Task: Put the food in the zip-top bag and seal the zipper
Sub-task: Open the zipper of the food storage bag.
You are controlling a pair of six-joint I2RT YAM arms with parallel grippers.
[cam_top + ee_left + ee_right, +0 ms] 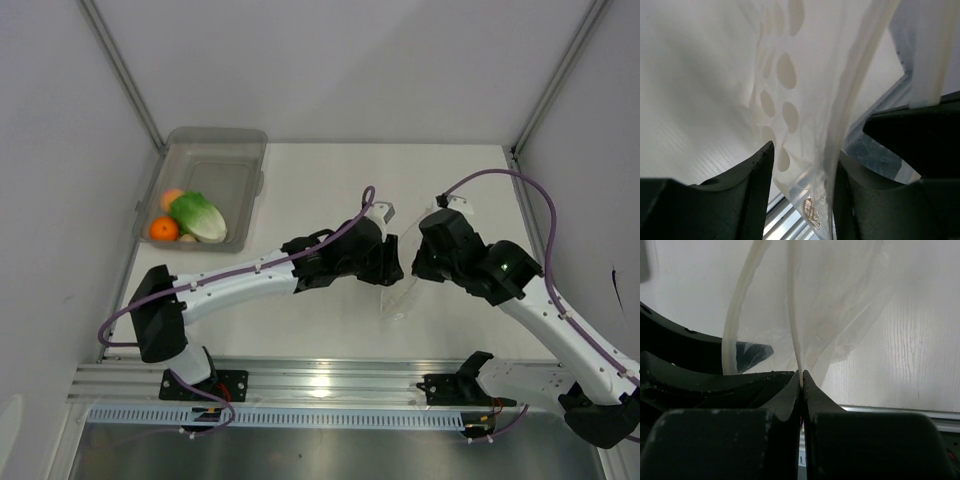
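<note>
At mid worktop (330, 180) betw the arms, my right tool (801, 382) pinches one lip of the zip-top bag (402, 288) while the left tool (804, 152) is spread round the other lip w/o grip, so I reckon the mouth may sag shut, w/ the food (198, 216) in the grey bin (215, 140) far left.

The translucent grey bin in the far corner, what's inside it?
A leafy green lettuce head and two small round orange fruits, one partly tucked behind it. Whatever lies beneath the lettuce is covered.
</note>
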